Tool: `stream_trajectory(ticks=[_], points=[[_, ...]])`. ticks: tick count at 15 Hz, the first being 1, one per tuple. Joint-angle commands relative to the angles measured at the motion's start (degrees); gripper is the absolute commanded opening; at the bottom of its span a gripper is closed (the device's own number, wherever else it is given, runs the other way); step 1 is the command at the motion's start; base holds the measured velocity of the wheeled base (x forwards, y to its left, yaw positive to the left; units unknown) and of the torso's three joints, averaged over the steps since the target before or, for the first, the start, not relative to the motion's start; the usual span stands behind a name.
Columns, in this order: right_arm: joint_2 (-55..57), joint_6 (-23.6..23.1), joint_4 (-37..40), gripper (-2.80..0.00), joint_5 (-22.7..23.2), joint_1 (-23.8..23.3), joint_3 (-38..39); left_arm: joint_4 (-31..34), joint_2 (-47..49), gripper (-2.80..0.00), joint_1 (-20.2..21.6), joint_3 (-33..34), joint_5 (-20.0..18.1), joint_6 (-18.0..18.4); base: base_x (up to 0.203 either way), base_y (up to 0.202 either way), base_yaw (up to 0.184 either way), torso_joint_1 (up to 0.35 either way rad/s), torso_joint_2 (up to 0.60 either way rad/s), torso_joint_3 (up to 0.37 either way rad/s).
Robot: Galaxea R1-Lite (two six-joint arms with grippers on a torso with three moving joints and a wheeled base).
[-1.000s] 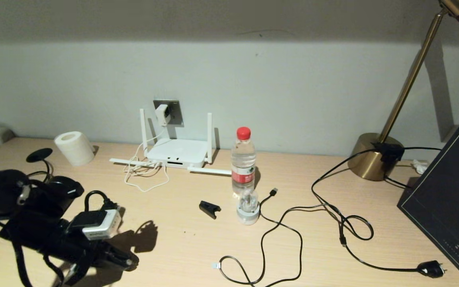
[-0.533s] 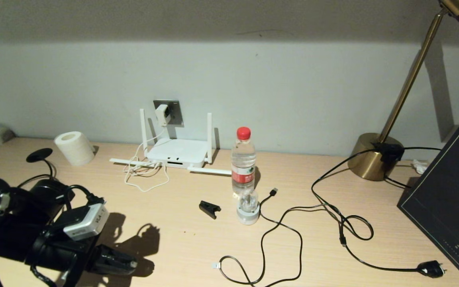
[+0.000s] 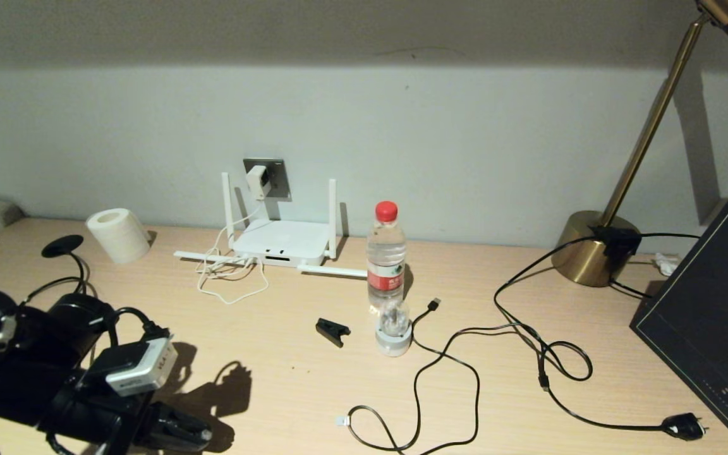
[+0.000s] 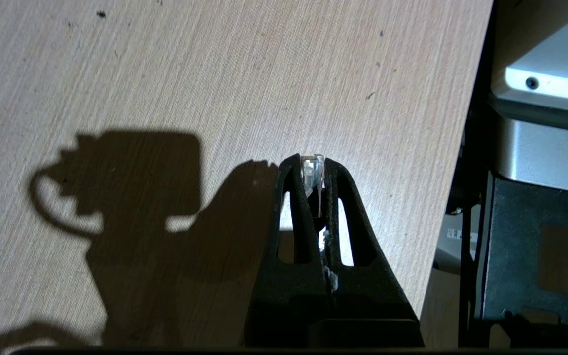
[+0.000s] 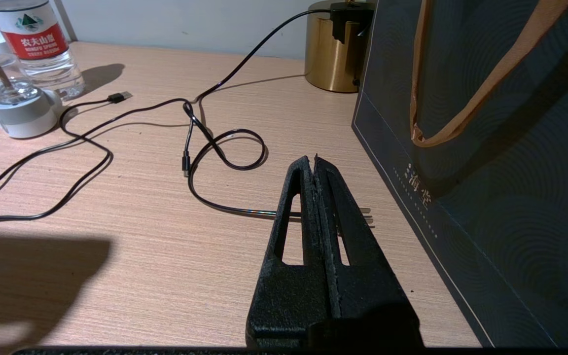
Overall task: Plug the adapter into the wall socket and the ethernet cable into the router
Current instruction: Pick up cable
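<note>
Pale wooden counter [image 3: 301, 379]: my left pincer [image 4: 313, 165], clenched on the black ethernet cable's clear plug [image 4: 312, 178], is drifting back lower-left, not yet toward the flat white router [image 3: 280, 243].

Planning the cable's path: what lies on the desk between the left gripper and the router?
In the head view, bare desk mostly; the loose white cord loops just before the router. The left gripper holds the ethernet cable.

The white adapter [image 3: 255, 182] sits plugged into the grey wall socket [image 3: 268, 177] at 10 o'clock. Just below stands the white router [image 3: 280, 243]. The ethernet cable's clear plug [image 4: 312, 173] is pinched at 8 o'clock.
</note>
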Motion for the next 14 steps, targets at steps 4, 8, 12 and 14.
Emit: stream_trajectory(ticks=[4, 8, 12, 14], points=[[0.1, 0.0, -0.1, -2.8, 0.0, 0.0, 2.0, -1.1, 4.6, -2.8, 0.2, -3.7, 1.9, 0.4, 0.0, 0.0, 0.0, 0.0, 0.0, 0.0], [0.1, 0.0, -0.1, -2.8, 0.0, 0.1, 2.0, -8.8, 7.7, -2.8, 0.5, -4.4, 6.1, 0.6, 0.0, 0.0, 0.0, 0.0, 0.0, 0.0], [0.1, 0.0, -0.1, -2.8, 0.0, 0.0, 2.0, -9.3, 8.5, -2.8, 0.4, -4.2, 7.0, 0.6, 0.0, 0.0, 0.0, 0.0, 0.0, 0.0], [0.1, 0.0, -0.1, -2.8, 0.0, 0.0, 2.0, -8.8, 8.5, -2.8, 0.4, -4.2, 7.4, 0.7, 0.0, 0.0, 0.0, 0.0, 0.0, 0.0]])
